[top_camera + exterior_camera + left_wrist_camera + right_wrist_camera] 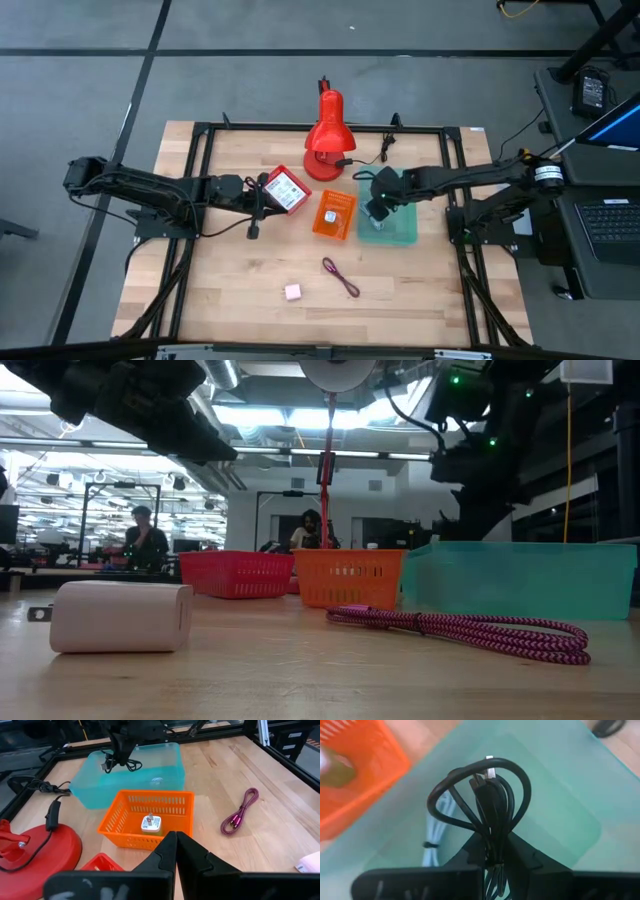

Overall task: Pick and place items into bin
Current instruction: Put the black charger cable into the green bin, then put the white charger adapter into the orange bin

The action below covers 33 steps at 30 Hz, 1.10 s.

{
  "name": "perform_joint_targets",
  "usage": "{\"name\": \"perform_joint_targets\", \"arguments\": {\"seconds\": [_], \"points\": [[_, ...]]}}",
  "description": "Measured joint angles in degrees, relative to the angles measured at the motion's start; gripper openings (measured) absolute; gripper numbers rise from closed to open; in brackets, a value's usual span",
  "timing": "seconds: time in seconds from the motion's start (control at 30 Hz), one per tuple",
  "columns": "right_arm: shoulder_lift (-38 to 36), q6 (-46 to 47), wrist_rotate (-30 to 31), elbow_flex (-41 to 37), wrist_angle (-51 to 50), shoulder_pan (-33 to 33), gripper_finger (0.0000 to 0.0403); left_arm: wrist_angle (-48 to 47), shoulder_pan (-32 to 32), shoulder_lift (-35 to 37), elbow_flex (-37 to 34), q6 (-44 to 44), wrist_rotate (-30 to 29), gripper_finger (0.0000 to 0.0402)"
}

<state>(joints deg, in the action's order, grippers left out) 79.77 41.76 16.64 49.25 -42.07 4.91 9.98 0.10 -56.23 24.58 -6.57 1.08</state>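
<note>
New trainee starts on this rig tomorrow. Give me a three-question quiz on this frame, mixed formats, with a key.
1. True or false: the right gripper holds a coiled black cable over the teal bin.
2. Which bin holds the white charger plug? A red basket, B orange basket, C teal bin.
3. Fill in: the maroon cord loop lies on the ____, near the pink cube.

Key: 1 true; 2 B; 3 table.
</note>
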Motion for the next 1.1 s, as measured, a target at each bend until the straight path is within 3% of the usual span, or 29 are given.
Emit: {"name": "perform_joint_targets", "arguments": {"seconds": [0.3,0.67,0.8,0.97,1.1], "points": [[0.02,-0.61,-2.07,0.00,-1.53,0.02,0.0045,-0.40,0.00,0.00,0.00,0.00,0.00,0.0006],[0.02,-4.49,-3.31,0.00,-1.66,0.15,0.0150,-0.81,0.00,0.00,0.00,0.00,0.00,0.0006],[-1.14,-4.76,-3.32,0.00,-2.87,0.15,0.0171,-0.81,-0.01,0.00,0.00,0.00,0.00,0.0006],[-4.85,-5.01,-3.21,0.00,-1.63,-0.29,0.0165,-0.81,0.00,-0.01,0.00,0.00,0.00,0.0006],[-9.32,-8.96,-1.51,0.00,0.62,-2.44,0.0126,-0.80,-0.01,0.00,0.00,0.24,0.00,0.0006]]}}
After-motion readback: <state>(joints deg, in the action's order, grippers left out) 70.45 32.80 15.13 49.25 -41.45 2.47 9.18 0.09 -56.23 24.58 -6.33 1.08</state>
